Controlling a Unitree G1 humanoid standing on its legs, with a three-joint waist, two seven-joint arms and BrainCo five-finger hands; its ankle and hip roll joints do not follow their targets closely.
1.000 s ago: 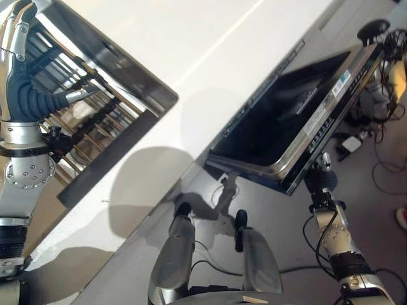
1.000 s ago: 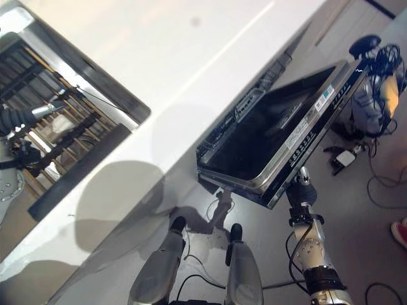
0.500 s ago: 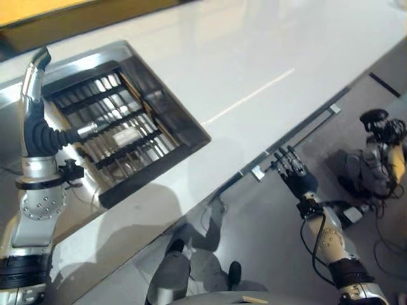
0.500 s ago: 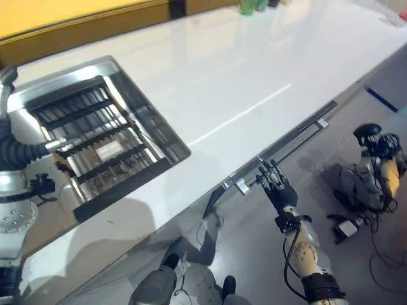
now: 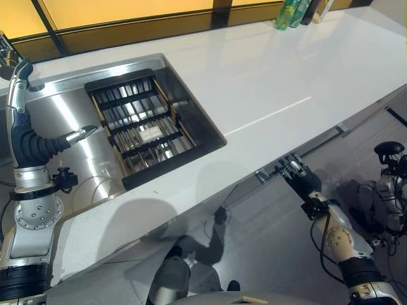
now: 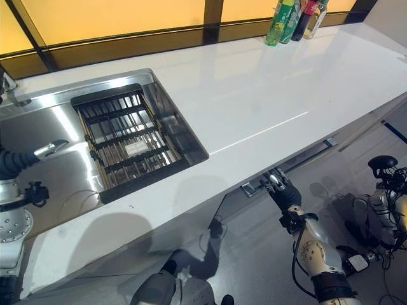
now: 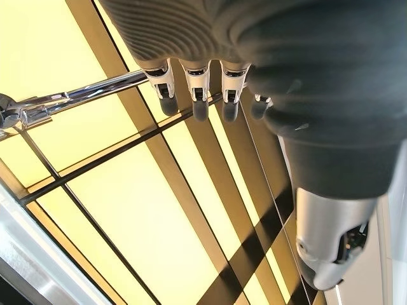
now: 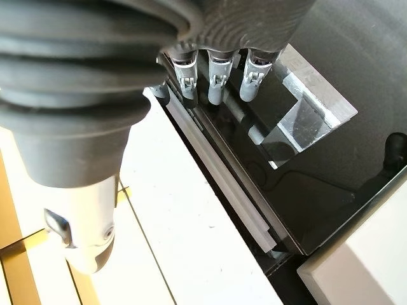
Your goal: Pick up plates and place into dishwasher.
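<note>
Nearest in, the right robot hand [image 6: 280, 190] is seen down at the front edge of the white surface [image 5: 267, 76], fingers straight and relaxed with nothing in them, tips right at the dishwasher handle [image 8: 251, 130], a bar running lengthwise along that edge. The dishwasher door looks closed, or close to it, judging by the dark panel just under the lip.

Further back, the sink [image 5: 70, 121] is set into the surface well to the left of that handle, with a dark slatted rack [image 5: 143, 130] sitting in it. No plates can be made out there, honestly; just a small pale patch on the rack, too unclear to call.

The left robot hand [image 5: 19, 95] is held up over the sink's left part, fingers extended, empty. So whatever gets picked from the sink lies way closer to the left one, while the handle belongs to the right.
</note>
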